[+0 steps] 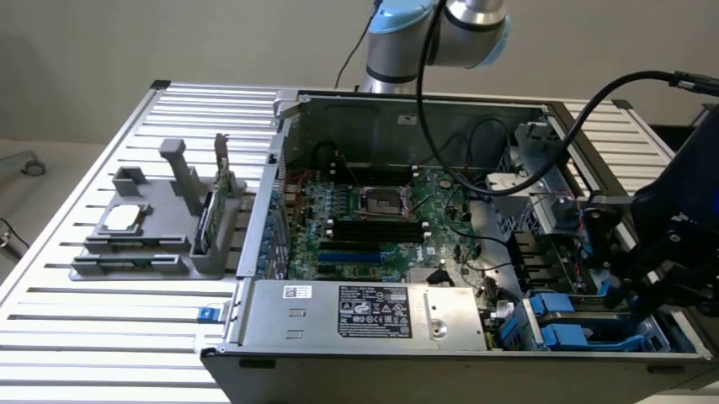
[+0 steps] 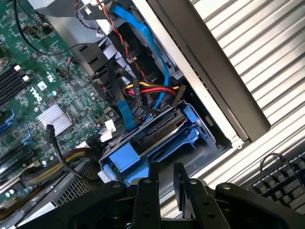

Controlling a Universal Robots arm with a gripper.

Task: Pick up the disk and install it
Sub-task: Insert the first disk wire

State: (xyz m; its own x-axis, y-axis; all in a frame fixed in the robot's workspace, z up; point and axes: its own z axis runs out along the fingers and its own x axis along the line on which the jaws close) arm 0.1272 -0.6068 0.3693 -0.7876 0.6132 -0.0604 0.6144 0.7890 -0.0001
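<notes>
The disk [image 2: 155,136] lies in the drive bay at the corner of the open computer case, a dark grey slab framed by its bright blue carrier [image 2: 125,158]. In the exterior view the blue carrier [image 1: 561,324] sits low at the case's front on the exterior view's right. My gripper [image 2: 167,168] hovers just above the bay, its black fingers [image 2: 153,179] a narrow gap apart with nothing between them. The exterior view shows the gripper [image 1: 635,295] dark and bulky, over the case's wall on the exterior view's right.
Red, yellow and blue cables [image 2: 143,88] run close above the bay. Motherboard [image 1: 371,219] and power supply [image 1: 359,311] fill the case. A grey fixture [image 1: 146,248] on the slatted table holds a silver chip [image 1: 124,217] and a card on edge [image 1: 221,198]. A keyboard [image 2: 281,176] lies beside the case.
</notes>
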